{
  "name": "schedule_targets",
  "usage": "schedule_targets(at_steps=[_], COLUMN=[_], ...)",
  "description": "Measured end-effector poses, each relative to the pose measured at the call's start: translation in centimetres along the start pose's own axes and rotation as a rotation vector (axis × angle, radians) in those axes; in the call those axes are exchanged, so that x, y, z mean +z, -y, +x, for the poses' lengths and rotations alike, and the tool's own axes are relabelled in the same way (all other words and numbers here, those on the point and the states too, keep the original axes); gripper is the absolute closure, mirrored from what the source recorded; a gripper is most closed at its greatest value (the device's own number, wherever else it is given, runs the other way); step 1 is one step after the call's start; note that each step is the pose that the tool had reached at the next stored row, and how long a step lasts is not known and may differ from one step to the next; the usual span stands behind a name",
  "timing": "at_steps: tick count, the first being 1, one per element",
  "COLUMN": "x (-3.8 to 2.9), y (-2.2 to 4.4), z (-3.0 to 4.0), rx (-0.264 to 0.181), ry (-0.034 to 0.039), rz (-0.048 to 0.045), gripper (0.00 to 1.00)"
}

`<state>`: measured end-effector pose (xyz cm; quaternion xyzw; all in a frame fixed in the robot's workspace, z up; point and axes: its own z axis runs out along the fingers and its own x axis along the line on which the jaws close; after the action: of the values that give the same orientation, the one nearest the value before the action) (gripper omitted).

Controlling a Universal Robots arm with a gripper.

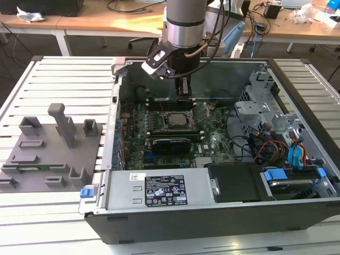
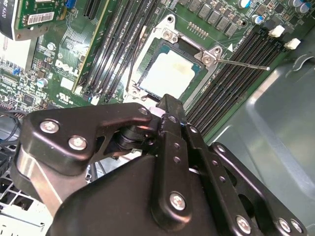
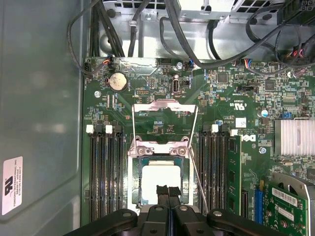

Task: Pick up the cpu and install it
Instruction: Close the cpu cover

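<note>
jaws: pressed together, empty | cpu [image 3: 156,179] seated in socket [image 3: 158,149], beneath tips

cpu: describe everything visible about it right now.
The cpu is a flat square chip with a silvery-white metal top and a thin darker rim. It lies flat, face up, seated in the motherboard socket between the memory slots. The socket's hinged retention frame is swung open, so nothing covers it. The gripper, shut, hovers at one edge without holding it; whether it touches cannot be told.
</note>
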<state>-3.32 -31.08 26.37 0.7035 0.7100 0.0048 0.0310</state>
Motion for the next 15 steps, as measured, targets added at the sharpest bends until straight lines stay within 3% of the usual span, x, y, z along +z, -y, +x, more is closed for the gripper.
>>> schedule_targets(at_steps=[8,9,10,15], x=[0.02,0.09,0.13,0.21], y=[-0.32,-1.85,-2.49,-4.21], z=[0.0,-0.02,-0.02,-0.04], rx=[0.0,0.0,0.0,0.0], ry=[0.0001,0.0,0.0,0.0002], rz=[0.0,0.0001,0.0,0.0001], gripper=[0.89,0.89,0.89,0.89])
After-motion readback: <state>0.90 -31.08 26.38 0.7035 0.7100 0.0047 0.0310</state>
